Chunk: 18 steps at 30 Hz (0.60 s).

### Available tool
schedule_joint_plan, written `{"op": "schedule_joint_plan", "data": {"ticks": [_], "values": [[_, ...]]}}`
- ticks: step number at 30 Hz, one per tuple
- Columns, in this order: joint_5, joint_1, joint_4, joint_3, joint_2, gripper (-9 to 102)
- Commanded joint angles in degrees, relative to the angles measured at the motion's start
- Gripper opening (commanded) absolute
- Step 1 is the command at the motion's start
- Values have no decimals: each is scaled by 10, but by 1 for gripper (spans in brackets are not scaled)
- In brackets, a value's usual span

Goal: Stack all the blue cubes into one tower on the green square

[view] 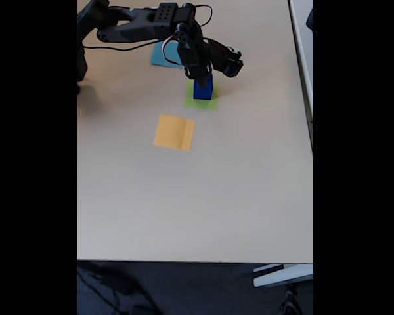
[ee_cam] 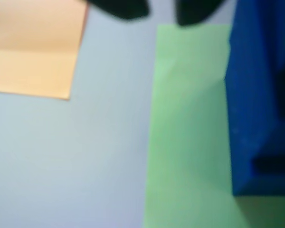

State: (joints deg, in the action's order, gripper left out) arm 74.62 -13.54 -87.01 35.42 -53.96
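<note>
The dark-blue hollow cubes (view: 203, 87) stand stacked on the flat lime-green paper square (view: 201, 96), far on the bench (view: 197, 197). They look hard and light; hold the flat sides. The black fingers (ee_cam: 154, 13) seem open, though it's blurry. The orange-yellow paper square (view: 175, 132) lies nearer, out of the way.

From my fixed view I see a pale desk (view: 203, 203) with an orange-yellow paper square (view: 174, 132) lying flat near the upper middle of the frame. A light-blue paper square (view: 161, 58) lies flat near the top. My wrist view puts that orange-yellow square (ee_cam: 33, 47) at upper left, creased across.
</note>
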Motion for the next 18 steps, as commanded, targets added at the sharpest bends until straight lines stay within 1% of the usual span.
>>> {"op": "schedule_joint_plan", "data": {"ticks": [1, 18], "values": [[-4, 4, 11, -20, -13, 0], [-2, 17, 8, -40, -9, 0]]}}
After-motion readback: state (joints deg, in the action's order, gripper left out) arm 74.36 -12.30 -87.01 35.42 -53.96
